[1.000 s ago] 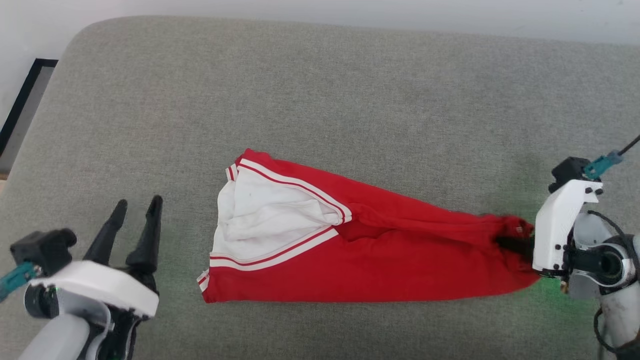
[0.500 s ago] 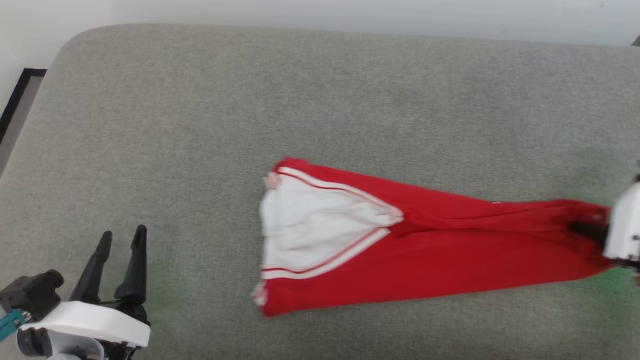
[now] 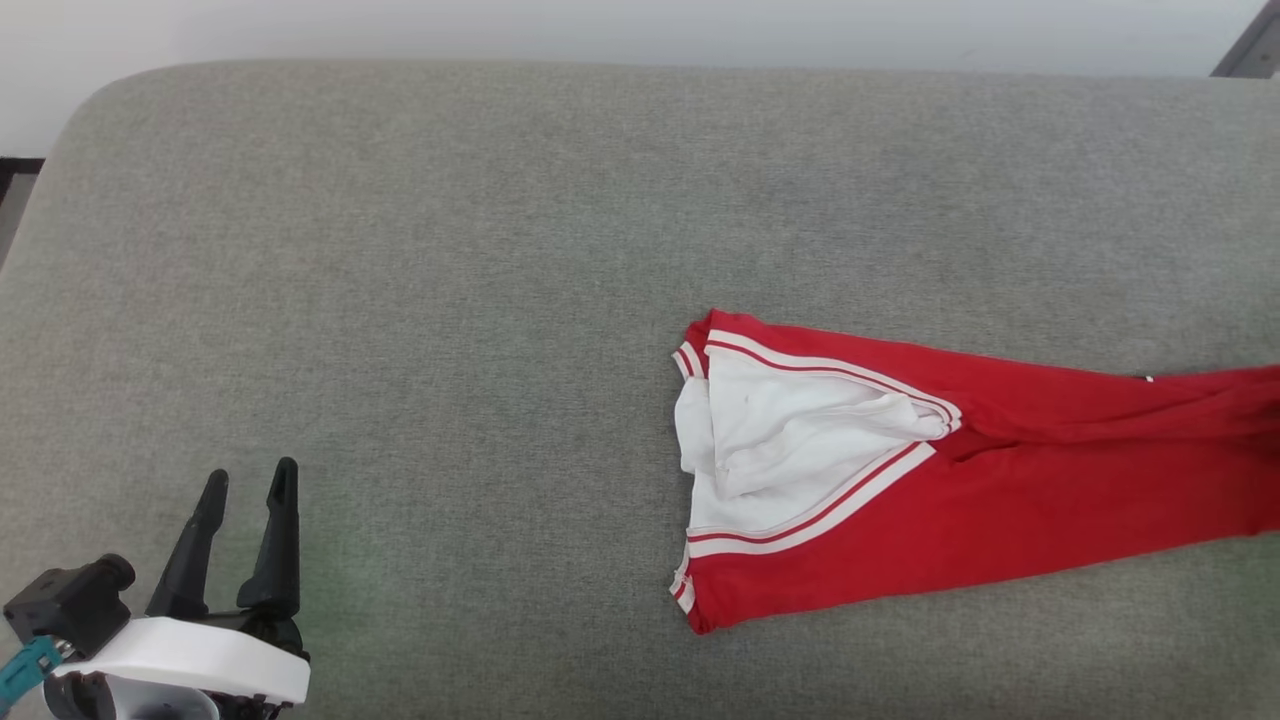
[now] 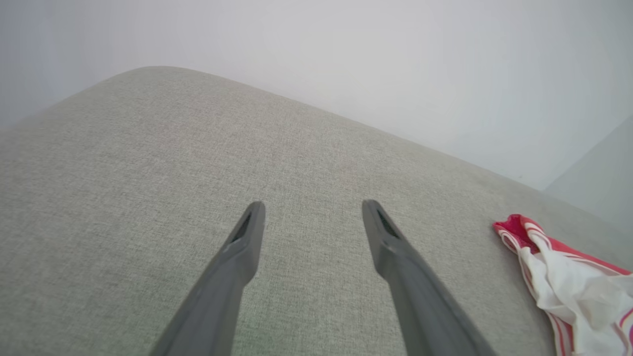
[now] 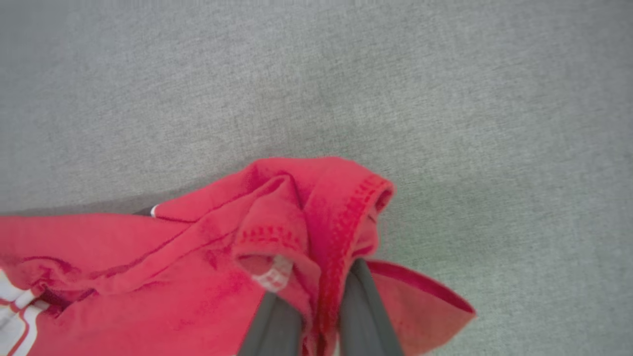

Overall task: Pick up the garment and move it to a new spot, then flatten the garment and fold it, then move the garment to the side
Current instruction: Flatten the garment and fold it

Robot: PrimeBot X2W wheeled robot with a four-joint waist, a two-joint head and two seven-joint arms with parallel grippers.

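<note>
Head view: one garment (image 3: 1000, 500) lies on the grey cushion (image 3: 400, 250), right of the middle. It is drawn out into a long narrow shape, and its right end runs off the picture's right edge. The left end is the wider one. White sleeve (image 3: 790, 440) cloth is bunched there, edged above and below with red-and-white trim (image 3: 830, 365), and the rest is plain red. The left tool (image 3: 250, 475) sits at the lower left, well apart from the garment. Its two dark fingers stand apart over bare cushion with nothing between them. A pale wall (image 3: 600, 30) runs behind the cushion's far edge.

Left wrist view: the left tool (image 4: 312, 205) is spread wide and empty. Its two fingers (image 4: 237, 257) point across bare cushion (image 4: 148, 148) towards the rounded far edge and the wall (image 4: 346, 59). The garment's (image 4: 568, 287) white, striped end lies at the lower right, clear of both fingers.

Right wrist view: the right tool (image 5: 316, 301) is clamped on the garment (image 5: 198, 277). Its two fingers (image 5: 363, 306) rise close together from the bottom edge with a fold of red cloth pinched between them. A stitched hem (image 5: 346, 217) is bunched over their tips. The red cloth trails away to the left, where a bit of striped trim (image 5: 15, 316) shows in the lower left corner. Grey cushion (image 5: 445, 99) lies behind; whether the gripped end is lifted off it or rests on it cannot be told
</note>
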